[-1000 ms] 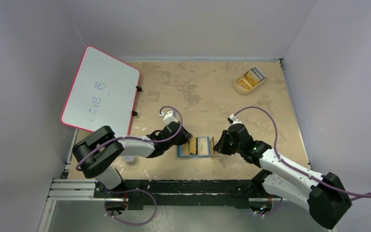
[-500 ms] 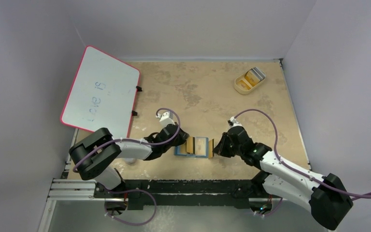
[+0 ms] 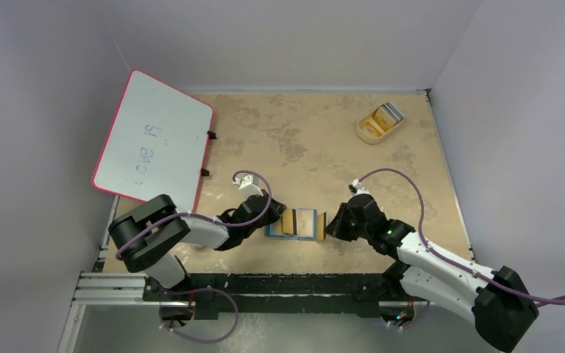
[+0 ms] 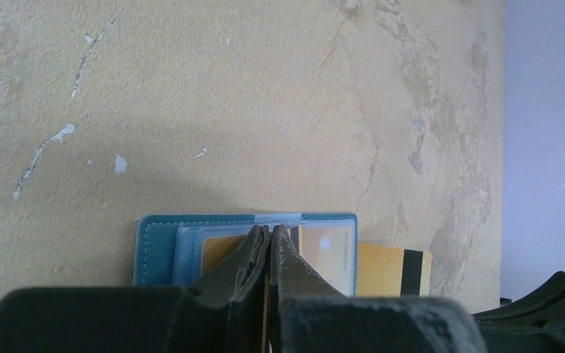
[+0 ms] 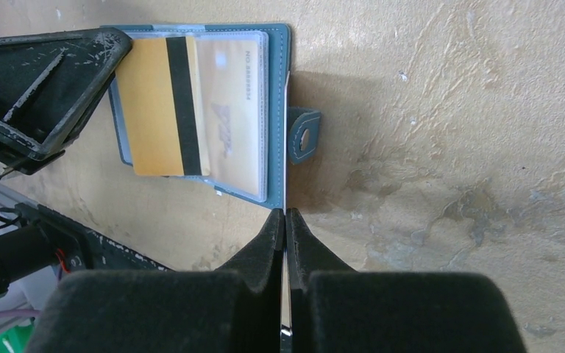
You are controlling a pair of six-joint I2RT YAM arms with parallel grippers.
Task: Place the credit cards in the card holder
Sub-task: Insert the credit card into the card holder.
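Teal-blue is spotted first from above: the teal-blue bifold card holder (image 3: 301, 223) is laid open close to the near edge of the table (image 3: 301, 140). The left gripper (image 3: 281, 219) is pressed shut at its left side, and an orange-yellow striped credit card (image 3: 288, 220), shown as a mere sliver, is judged to be pinched there on edge. The right gripper (image 3: 329, 223) is likewise closed, with a second orange credit card (image 3: 321, 225) apparently nipped in it just off the holder's right side. Spare credit cards (image 3: 387, 112) are left in the beige oval tray (image 3: 362, 132) at the far right corner. First worry: grippers set so near could be knocked together.

Over to the left wrist: the fingers (image 4: 254, 257) are seen pressed together above the clear pockets (image 4: 324, 250), an orange line trapped between them. A thin card held only by its edge could be twisted or let slip once a pocket lip is met.

Right wrist now: the fingers (image 5: 265, 246) are closed on a pale hairline, the card edge-on, at the holder's corner near its strap tab (image 5: 303, 136). The holder is not seen to be pinned, so it could be shoved towards the near edge, or its plastic buckled.
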